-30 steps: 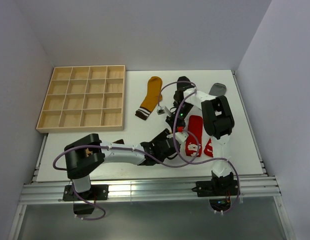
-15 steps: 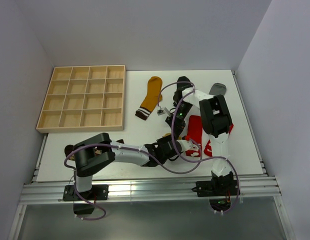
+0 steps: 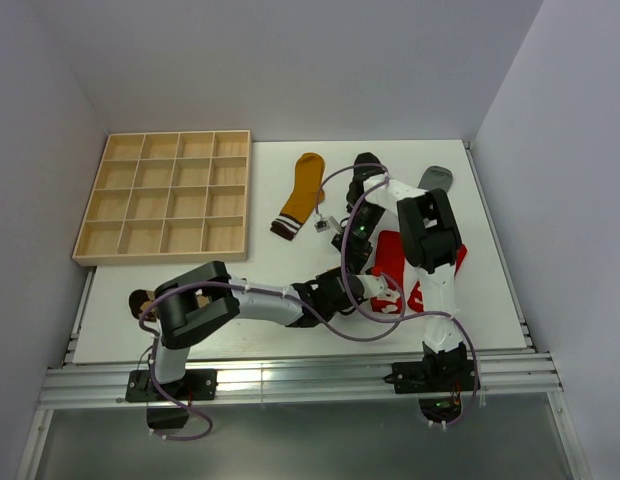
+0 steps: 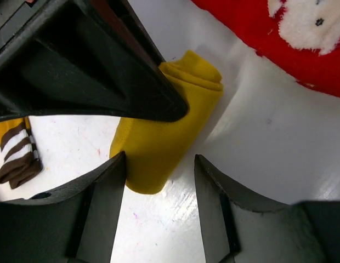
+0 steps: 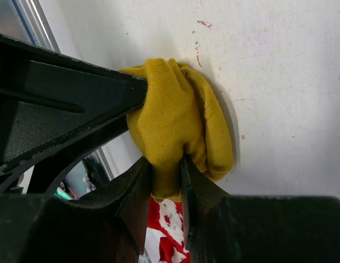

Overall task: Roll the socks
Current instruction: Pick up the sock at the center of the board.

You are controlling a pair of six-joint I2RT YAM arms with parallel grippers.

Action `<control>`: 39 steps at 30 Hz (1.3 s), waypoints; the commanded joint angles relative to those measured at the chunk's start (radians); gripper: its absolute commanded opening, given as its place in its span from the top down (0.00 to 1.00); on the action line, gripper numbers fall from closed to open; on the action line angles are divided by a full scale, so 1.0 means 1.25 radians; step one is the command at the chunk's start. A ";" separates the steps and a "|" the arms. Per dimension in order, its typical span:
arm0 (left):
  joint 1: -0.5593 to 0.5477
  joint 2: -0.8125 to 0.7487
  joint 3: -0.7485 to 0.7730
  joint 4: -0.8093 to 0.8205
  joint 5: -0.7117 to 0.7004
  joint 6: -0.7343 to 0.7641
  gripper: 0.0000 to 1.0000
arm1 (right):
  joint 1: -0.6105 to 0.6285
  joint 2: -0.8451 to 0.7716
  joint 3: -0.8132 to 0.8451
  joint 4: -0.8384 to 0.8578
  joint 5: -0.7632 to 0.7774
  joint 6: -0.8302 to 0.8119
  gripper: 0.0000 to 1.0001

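A mustard yellow sock, rolled into a bundle [image 4: 162, 131], lies on the white table. My right gripper [image 5: 167, 161] is shut on its fabric [image 5: 175, 115] from above. My left gripper [image 4: 159, 163] is open, and the roll's near end sits between its fingers, against the left finger [image 4: 107, 192]. In the top view both grippers meet mid-table, the left [image 3: 362, 287] and the right [image 3: 347, 252], and they hide the roll. A second yellow sock [image 3: 301, 194] lies flat. Red socks with white print [image 3: 391, 252] lie beside the grippers. A grey sock [image 3: 436, 177] lies at the back right.
A wooden grid tray [image 3: 155, 256] stands at the back left. A brown item [image 3: 140, 300] pokes out by the left arm's shoulder. The flat sock's striped cuff [image 4: 16, 159] shows left of the left gripper. Grey walls close in the table on both sides.
My left arm has reached further right, bringing its open gripper around the end of the yellow roll. My right gripper has kept its hold and barely moved.
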 commanded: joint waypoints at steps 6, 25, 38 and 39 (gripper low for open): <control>0.013 0.053 0.044 -0.061 0.189 -0.026 0.63 | 0.000 0.039 0.015 0.038 0.053 -0.018 0.68; 0.018 0.015 0.023 -0.143 0.305 -0.137 1.00 | -0.066 -0.049 0.071 0.069 -0.100 0.060 0.46; 0.073 -0.132 -0.068 -0.107 0.256 -0.322 1.00 | -0.187 -0.239 0.069 0.250 -0.134 0.303 0.46; 0.087 -0.149 -0.074 -0.104 0.249 -0.344 1.00 | -0.197 -0.245 0.066 0.255 -0.131 0.312 0.46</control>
